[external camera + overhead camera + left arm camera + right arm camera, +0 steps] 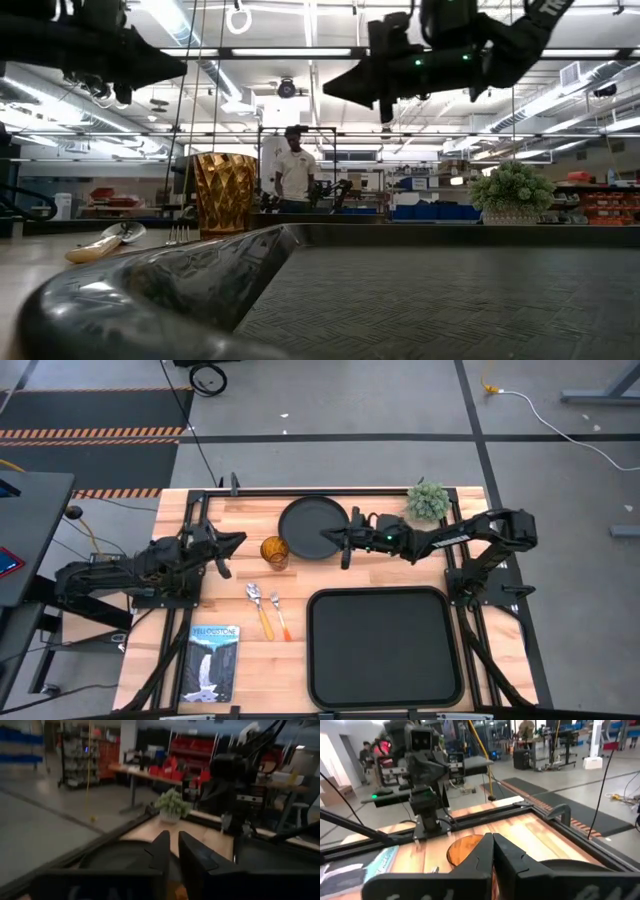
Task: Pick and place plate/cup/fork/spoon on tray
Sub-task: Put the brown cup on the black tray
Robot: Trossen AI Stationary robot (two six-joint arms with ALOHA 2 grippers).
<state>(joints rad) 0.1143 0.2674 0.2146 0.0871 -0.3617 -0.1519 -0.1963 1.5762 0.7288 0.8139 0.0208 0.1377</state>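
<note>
The round black plate [312,525] lies flat at the table's far middle. The amber cup [274,551] stands upright just left of it. The spoon [258,605] and the fork [281,616] lie side by side on the wood, left of the black tray [385,648]. My right gripper [335,541] is shut and empty, held in the air over the plate's near part and pointing toward the table's left. My left gripper [236,541] is slightly open and empty, in the air left of the cup and pointing right. In the low view both grippers, left [165,68] and right [340,88], hang well above the table.
A small potted plant [428,501] stands at the far right corner. A book [213,661] lies at the near left. A person [294,170] stands in the room beyond the table. Bare wood shows between the cup and the cutlery.
</note>
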